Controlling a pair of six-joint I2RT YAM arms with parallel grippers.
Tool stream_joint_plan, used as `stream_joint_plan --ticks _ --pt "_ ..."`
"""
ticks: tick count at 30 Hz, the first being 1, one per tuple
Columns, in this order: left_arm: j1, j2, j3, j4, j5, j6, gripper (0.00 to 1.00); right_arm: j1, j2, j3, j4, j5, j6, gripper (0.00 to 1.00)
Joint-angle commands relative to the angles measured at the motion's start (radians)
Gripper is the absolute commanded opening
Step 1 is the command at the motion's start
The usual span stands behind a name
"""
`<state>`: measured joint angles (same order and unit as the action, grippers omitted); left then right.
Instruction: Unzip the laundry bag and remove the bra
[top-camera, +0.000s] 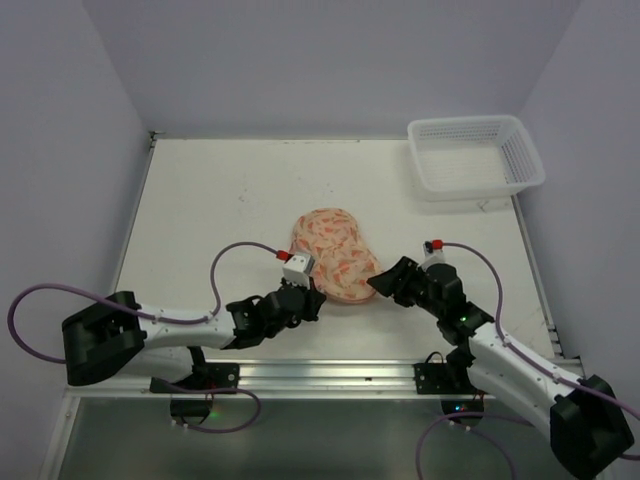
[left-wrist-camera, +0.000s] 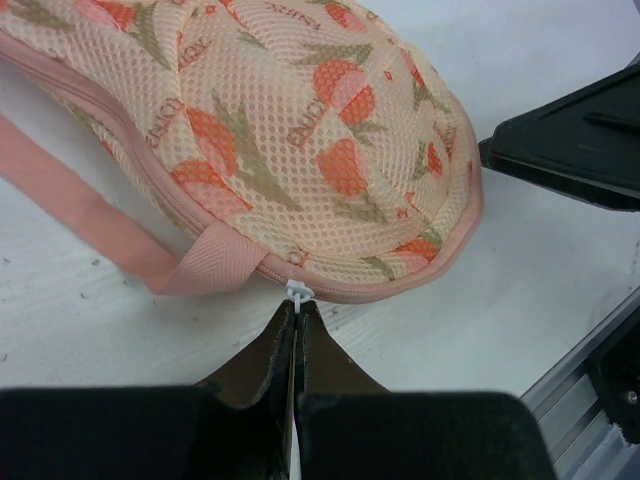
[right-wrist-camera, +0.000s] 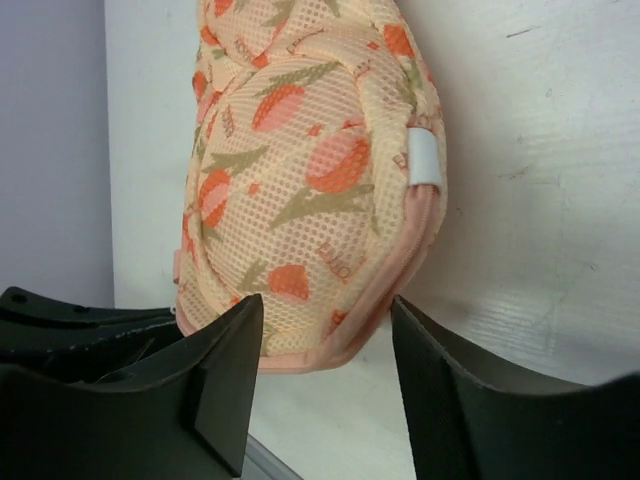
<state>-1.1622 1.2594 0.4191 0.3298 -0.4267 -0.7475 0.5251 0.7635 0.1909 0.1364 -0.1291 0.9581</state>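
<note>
Two grippers close in on the laundry bag (top-camera: 335, 250), which lies zipped shut on the white table (top-camera: 220, 200), printed dome upward. The left gripper (left-wrist-camera: 297, 310) sits at the bag's near edge, its jaws pressed together with only a hairline seam between them. Its tips meet on the small white zip pull (left-wrist-camera: 298, 291) that hangs from the pink trim. Just left of that pull, a pink strap loop (left-wrist-camera: 215, 268) folds out from the same trim and trails away across the table.

The right gripper (right-wrist-camera: 325, 390) stands at the bag's right-hand end with its jaws spread wide and holding nothing. The rounded end of the bag reaches down into the gap between the two fingers; whether either finger touches the fabric cannot be told. A white label (right-wrist-camera: 424, 158) is sewn on the bag's seam, above the gap. A white lattice basket (top-camera: 525, 160) sits well beyond the bag, at the table's far right corner.
</note>
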Motion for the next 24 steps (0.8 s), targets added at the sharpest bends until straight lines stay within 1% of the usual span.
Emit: stream_joint_plan --ticks 1,3,5,9,13,14,18,24 --pt "0.006 0.021 0.007 0.034 0.003 0.007 0.00 0.009 0.017 0.053 0.031 0.006 0.031 0.58" --pt "0.006 0.058 0.020 0.051 0.008 0.007 0.00 0.024 0.005 0.027 0.052 0.008 0.089 0.65" --pt "0.004 0.086 0.036 0.060 0.009 0.002 0.00 0.038 -0.007 -0.002 0.083 0.014 0.123 0.68" --pt "0.002 0.095 0.040 0.095 0.005 -0.006 0.00 0.117 -0.006 -0.010 0.109 0.058 0.204 0.72" --pt "-0.005 0.095 0.052 0.100 -0.018 -0.010 0.00 0.196 0.059 0.007 0.147 0.082 0.269 0.76" --pt "-0.005 0.095 0.056 0.097 -0.020 -0.009 0.00 0.205 0.091 0.016 0.149 0.088 0.280 0.80" --pt "-0.017 0.094 0.087 0.083 -0.037 -0.006 0.00 0.217 0.137 0.001 0.199 0.115 0.340 0.81" --pt "-0.037 0.098 0.098 0.097 -0.050 -0.012 0.00 0.219 0.197 0.015 0.269 0.128 0.376 0.81"
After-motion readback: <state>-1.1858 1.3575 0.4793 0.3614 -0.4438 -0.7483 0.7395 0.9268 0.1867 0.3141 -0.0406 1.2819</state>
